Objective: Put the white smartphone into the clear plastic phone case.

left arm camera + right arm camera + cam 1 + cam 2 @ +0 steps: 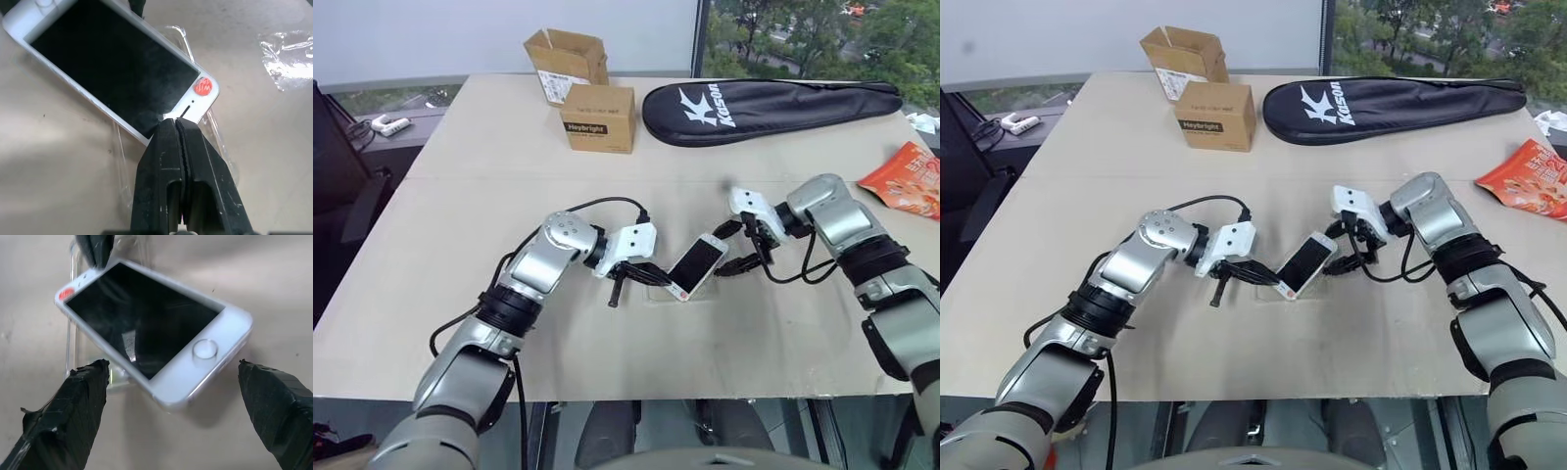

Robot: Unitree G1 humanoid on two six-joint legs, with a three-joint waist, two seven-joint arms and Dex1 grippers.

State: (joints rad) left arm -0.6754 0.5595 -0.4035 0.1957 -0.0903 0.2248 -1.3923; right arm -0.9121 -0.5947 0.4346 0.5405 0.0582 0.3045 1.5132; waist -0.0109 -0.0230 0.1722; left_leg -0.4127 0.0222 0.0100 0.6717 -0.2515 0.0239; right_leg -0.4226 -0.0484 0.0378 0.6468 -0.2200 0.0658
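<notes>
Head views: white smartphone (696,265) lying askew mid-table (460,245), tilted, earpiece end low over the clear plastic phone case (1278,293), home-button end raised toward the robot's right. Left gripper (656,275) reaching in from the left w/ fingers pinched together at the phone's near corner; right gripper (741,248) just beside the raised end, jaws spread wide, holding nothing. Cardboard boxes (597,116), black racket bag (769,108) and orange snack packet (911,181) well apart at the far edge, no part in this. Left wrist view: black fingers (166,166) pressed shut, tips right at the earpiece corner by the red sticker (203,86); pinching the phone's edge or only pushing on it — hard to say from here. Case rim visible under and beside the phone, not seated around it. Right wrist view: two pads (83,396) standing far apart either side of the home-button end, clear of the phone. Step in hand, as judged: seating the phone, approx halfway, one end resting in the shell. Next move likely calls for squaring the phone w/ the case, then pressing the raised end down until the corners snap in, holding the shell steady meanwhile.
</notes>
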